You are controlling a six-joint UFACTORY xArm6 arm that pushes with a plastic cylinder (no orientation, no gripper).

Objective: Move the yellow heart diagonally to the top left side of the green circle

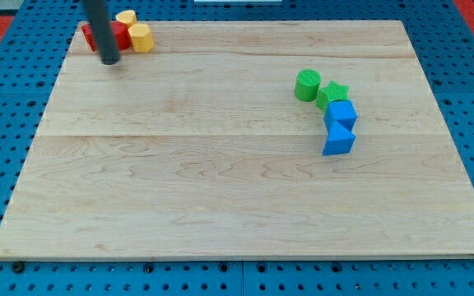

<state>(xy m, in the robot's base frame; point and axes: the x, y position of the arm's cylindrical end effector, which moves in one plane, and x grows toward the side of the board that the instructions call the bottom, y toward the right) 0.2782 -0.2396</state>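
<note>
My tip (109, 60) is at the board's top left, just below the red blocks (112, 34). Two yellow blocks sit with them: one (126, 17) behind the red ones at the view's top, and one (141, 38) to their right; which is the heart I cannot tell. The green circle (308, 85) stands at the right of centre, far to the right of my tip. The rod hides part of the red blocks.
A green star (332, 94) touches the green circle on its lower right. Two blue blocks (341, 114) (338, 141) lie in a line below the star. The wooden board (220, 181) lies on a blue pegboard.
</note>
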